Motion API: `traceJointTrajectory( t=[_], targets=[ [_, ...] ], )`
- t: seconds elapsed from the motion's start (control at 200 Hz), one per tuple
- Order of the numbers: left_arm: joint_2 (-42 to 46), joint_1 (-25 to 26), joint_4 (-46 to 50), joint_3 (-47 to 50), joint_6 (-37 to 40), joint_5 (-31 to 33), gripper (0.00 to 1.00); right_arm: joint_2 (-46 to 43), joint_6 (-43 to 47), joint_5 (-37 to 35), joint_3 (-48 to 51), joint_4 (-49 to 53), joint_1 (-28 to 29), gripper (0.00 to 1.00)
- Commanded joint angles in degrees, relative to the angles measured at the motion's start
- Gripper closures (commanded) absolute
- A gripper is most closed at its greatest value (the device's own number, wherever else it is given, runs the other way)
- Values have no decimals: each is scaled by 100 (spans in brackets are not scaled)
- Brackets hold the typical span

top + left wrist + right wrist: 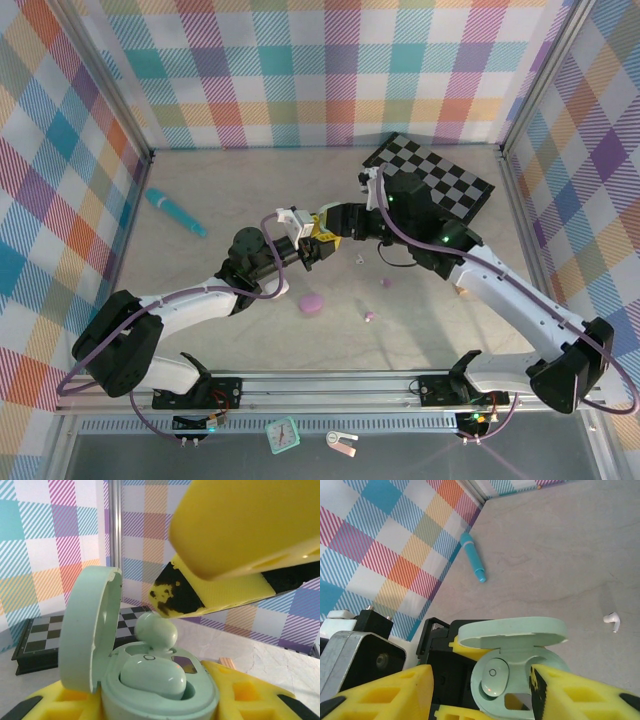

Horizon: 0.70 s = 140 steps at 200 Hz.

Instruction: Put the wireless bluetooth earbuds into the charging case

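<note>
text: none was legible | brands, numbers: none | sign: a small ring outline (492,672) stood on the mint earbud (489,686) seated in the charging case (520,632) | clock (283,435) dial: too small to read

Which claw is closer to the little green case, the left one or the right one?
Left. The left claw is gripping the green case by its base. The right claw is open, its fingers either side of the case, apparently not squeezing it.

Checkerboard (440,180), teal pen (176,213), plaid walls (300,70)
</note>
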<state>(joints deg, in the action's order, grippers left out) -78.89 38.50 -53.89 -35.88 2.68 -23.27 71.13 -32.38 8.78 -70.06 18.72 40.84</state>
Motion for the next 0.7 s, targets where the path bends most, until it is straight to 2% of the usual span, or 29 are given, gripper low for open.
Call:
traceJointTrajectory(
  t=[0.0, 0.255, 0.535, 0.695],
  targets=[
    [159, 2, -364, 69, 143, 3, 68, -203, 212, 18, 54, 62, -20, 46],
    [130, -14, -385, 80, 166, -37, 68, -255, 155, 497, 86, -331, -22, 45],
    [137, -36, -386, 151, 477, -417, 68, -470, 169, -786, -63, 71, -41, 45],
    [190, -36, -363, 176, 683, -556, 68, -91, 129, -1052, -539, 584, -102, 44]
  ],
)
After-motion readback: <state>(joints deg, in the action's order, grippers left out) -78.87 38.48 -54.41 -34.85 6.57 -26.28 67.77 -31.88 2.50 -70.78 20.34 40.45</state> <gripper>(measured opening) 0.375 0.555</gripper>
